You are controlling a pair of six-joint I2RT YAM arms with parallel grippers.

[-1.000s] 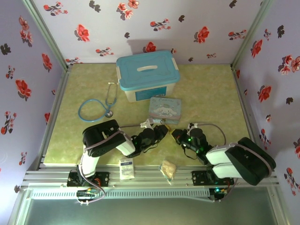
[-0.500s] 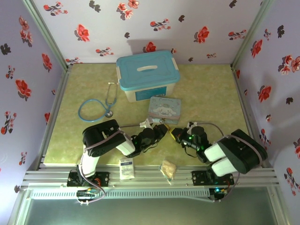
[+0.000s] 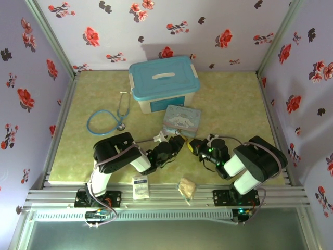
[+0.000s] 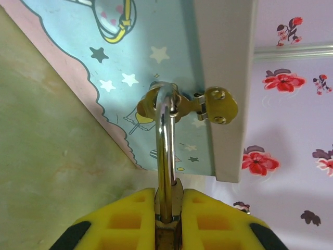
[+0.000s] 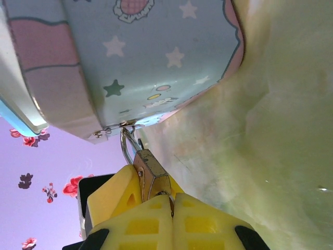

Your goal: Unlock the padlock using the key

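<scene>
Robot test booth, floral-paper walls (image 3: 171, 26), alu frame rail (image 3: 161, 198), green mat tabletop (image 3: 234, 104).

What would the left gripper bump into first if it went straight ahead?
Probably the cartoon tin: the left gripper is clamped on the padlock, whose loop hooks through the tin's clasp straight ahead, though depth is hard to judge.

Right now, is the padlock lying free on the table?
No, the padlock is hooked through the latch of the tin.
</scene>
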